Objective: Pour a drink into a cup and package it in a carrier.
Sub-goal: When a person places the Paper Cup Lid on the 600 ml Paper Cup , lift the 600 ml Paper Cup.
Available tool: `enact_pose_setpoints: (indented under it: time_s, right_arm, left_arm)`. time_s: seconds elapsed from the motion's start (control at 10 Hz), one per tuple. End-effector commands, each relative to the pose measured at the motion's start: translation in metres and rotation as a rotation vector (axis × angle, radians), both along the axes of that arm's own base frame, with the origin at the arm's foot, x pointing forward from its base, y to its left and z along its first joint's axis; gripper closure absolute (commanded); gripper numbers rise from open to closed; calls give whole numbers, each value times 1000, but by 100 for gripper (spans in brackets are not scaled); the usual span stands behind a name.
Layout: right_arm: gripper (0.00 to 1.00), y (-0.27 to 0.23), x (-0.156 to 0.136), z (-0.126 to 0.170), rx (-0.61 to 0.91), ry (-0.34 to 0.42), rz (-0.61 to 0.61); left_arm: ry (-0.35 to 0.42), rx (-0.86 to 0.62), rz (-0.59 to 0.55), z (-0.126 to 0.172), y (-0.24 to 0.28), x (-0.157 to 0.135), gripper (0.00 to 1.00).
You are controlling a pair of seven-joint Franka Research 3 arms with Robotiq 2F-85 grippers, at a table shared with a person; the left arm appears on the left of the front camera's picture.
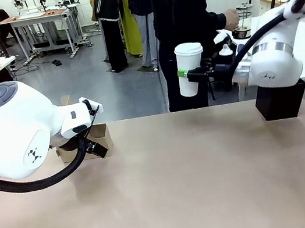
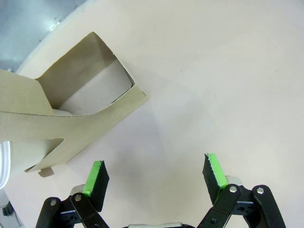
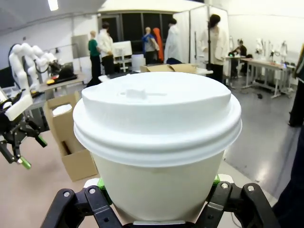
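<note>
— What sort of room was it?
— A broad workshop with a grey floor, benches and people standing far back. Nearest lay the tan tabletop, with a person in dark clothes at its far edge.

— How were the arms set?
— The left arm was bent low over the tabletop's left part, wrist turned down beside the brown cardboard carrier. Its end effector hung with the green pads wide apart over bare tabletop. The carrier lay just ahead and to one side, untouched.

— And the right?
— The right arm reached in from the right, raised well above the tabletop, wrist level, in front of a black box. Its end effector was clamped on a white lidded cup, held upright in the air near the far edge, well apart from the carrier.

— The drink?
— A carafe with metal bands stood behind the right arm, by the person's hand. I couldn't tell its contents.

— Any writing?
— A small dark emblem on each arm's white housing, too small to read.
</note>
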State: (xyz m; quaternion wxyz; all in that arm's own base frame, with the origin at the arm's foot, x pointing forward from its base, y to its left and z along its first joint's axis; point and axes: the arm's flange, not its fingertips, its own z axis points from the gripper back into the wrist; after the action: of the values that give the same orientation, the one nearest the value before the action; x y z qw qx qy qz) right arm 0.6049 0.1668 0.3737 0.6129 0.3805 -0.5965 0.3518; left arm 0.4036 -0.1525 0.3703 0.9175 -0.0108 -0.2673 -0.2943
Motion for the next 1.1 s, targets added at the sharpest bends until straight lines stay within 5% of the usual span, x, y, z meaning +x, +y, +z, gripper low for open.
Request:
enact_pose_setpoints:
  time_s: [0.0, 0.6, 1.0]
  right_arm:
    - [19, -10, -2, 34, -23, -1, 44]
    - [19, -57, -73, 186, 4, -79, 63]
    - [19, -59, -98, 205, -2, -34, 89]
  left_arm:
    - [1, -3, 0, 0, 1, 0, 0]
    - [1, -3, 0, 0, 1, 0, 0]
    - [1, -3, 0, 0, 1, 0, 0]
